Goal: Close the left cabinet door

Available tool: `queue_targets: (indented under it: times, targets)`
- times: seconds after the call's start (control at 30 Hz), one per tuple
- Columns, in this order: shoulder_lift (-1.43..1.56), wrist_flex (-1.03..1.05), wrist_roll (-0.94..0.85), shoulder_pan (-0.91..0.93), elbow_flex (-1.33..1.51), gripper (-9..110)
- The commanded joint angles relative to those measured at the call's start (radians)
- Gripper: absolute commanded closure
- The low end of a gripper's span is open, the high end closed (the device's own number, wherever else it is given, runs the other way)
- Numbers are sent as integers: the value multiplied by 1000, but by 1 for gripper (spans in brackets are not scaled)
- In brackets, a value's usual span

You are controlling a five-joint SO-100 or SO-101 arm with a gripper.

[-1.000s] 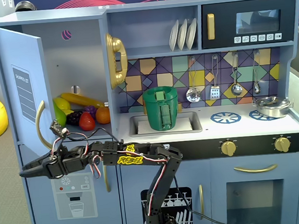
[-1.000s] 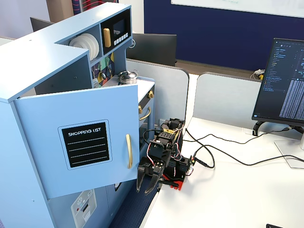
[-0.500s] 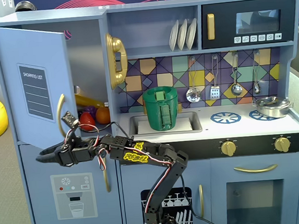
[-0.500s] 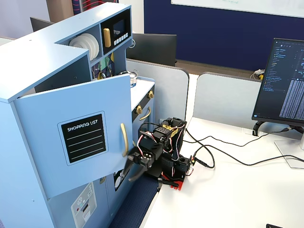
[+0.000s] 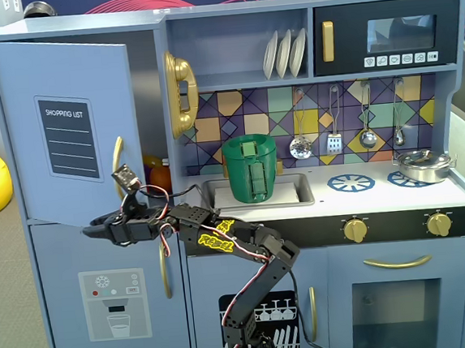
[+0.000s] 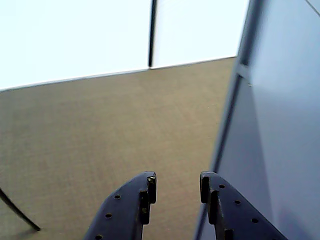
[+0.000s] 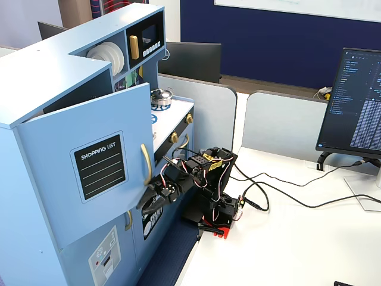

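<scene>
One door [image 5: 65, 127] stands partly open – one gold handle [image 5: 118, 168] on it. One gripper [image 6: 175, 187], fingers spread and pinching nothing, sits just below its lower edge.

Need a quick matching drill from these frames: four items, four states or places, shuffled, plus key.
Items:
1. chalkboard door
2. gripper
3. green pot
4. plates

States or places:
A. standing on edge on the upper shelf
B. ajar, swung partway out
C. sitting in the sink
D. open, holding nothing, by the door's lower edge

Pairs: 1-B, 2-D, 3-C, 4-A. The wrist view shows the gripper with a clear gap between its fingers.
</scene>
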Motion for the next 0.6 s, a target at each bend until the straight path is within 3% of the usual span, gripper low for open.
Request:
queue_targets:
  times: [0.0,0.57]
  targets:
    - [54,3,-17,81,-9,102]
    - [-21,-81,-17,354,-28,102]
